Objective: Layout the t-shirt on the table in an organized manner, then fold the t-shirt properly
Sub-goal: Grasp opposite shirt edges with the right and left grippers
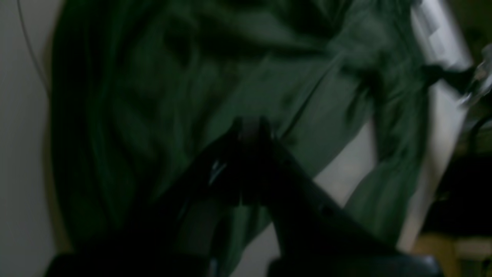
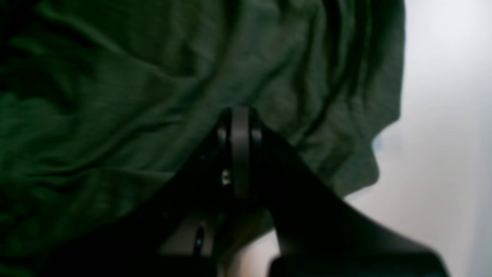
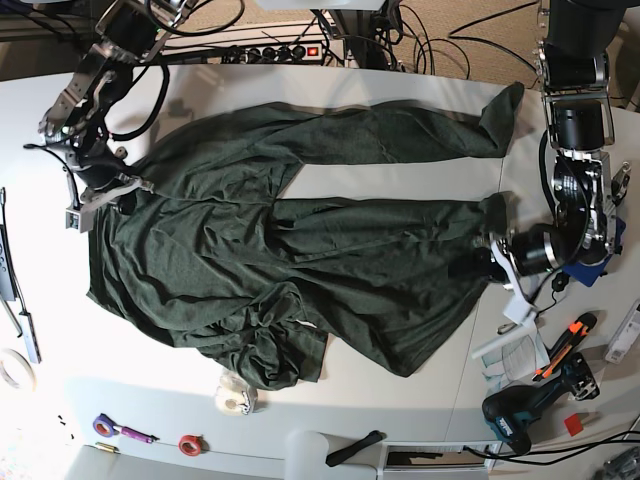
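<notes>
Left wrist: left gripper (image 1: pixel 250 129), frame centre, fingers pressed together, empty above the t-shirt (image 1: pixel 192 84); blurred.
Right wrist: right gripper (image 2: pixel 240 123) fingers likewise shut and empty, above creased dark green knit.
Base: t-shirt sprawls mid-frame across the table (image 3: pixel 400 400), rumpled, bunched at lower centre.
Handling: judged soft, light, limp; best held at hem and shoulder edges.

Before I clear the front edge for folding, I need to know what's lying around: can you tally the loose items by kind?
T-shirt: 1
Tape rolls, white, white, red, purple: 4
Cordless drill: 1
Orange-handled cutter: 1
Total: 7
</notes>
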### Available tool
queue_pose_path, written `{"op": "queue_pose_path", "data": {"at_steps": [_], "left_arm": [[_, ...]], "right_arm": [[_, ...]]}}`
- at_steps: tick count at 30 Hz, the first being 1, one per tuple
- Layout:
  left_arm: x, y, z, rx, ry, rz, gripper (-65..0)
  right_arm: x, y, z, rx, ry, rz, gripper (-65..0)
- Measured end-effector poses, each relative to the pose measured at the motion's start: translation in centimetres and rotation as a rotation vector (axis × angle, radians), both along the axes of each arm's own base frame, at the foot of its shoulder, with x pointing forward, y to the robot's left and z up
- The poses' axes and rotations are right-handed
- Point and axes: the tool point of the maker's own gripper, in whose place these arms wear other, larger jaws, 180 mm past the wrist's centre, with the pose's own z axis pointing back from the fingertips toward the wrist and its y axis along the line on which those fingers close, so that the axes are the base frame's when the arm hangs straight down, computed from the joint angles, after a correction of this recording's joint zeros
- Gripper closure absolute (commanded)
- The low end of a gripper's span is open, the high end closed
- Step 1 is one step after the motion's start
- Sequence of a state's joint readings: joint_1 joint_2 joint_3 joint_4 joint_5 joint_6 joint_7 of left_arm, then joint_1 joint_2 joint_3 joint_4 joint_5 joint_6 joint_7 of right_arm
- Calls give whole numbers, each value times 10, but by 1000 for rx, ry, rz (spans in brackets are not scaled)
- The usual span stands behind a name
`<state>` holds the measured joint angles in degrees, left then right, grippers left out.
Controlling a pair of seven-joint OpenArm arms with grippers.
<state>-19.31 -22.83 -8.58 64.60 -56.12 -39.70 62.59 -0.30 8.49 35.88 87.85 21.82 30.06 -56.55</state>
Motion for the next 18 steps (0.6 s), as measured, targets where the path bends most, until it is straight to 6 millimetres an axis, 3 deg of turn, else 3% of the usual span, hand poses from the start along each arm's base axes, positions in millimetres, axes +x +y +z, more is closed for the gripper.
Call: {"op": "queue_pose_path", "data": {"at_steps": [8,18], "left_arm": [[-26,27,-36,257,88,-116,0],[-42,28,-49,258,91,-120,0]], "right_arm": [[-15,-33,1,-70,93,1,0],[-25,-56,6,-132,148,3,0]]}}
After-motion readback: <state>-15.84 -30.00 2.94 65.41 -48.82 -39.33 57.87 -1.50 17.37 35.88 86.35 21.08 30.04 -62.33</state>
